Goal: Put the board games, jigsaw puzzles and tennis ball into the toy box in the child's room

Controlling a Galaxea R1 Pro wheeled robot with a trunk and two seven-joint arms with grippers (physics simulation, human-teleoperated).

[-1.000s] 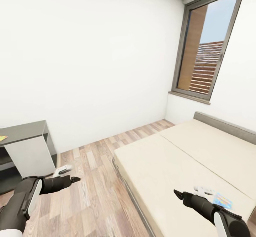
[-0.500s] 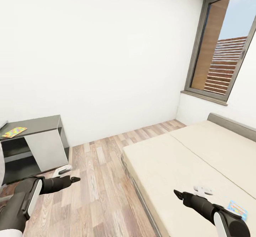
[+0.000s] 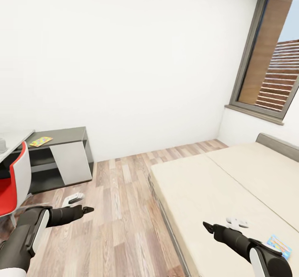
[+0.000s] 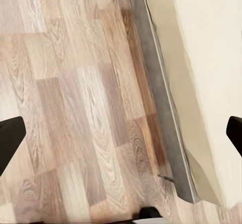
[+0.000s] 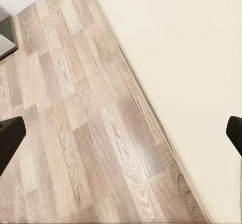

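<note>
Head view first: bed (image 3: 232, 194) fills the lower right, with a light blue board game (image 3: 279, 243) near the frame's bottom right corner. A jigsaw puzzle (image 3: 40, 141) lies on the grey table (image 3: 68, 136) at middle left. Left gripper (image 3: 81, 204) and right gripper (image 3: 226, 223) both hang low.

Left wrist view: fingers (image 4: 11, 138) spread wide over plank floor (image 4: 85, 113) (bed edge alongside).

Right wrist view: fingers (image 5: 10, 135) likewise wide apart, empty.

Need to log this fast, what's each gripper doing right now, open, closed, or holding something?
Left gripper: open, holding nothing, above the floor.
Right gripper: open, holding nothing, over the bed edge.
</note>
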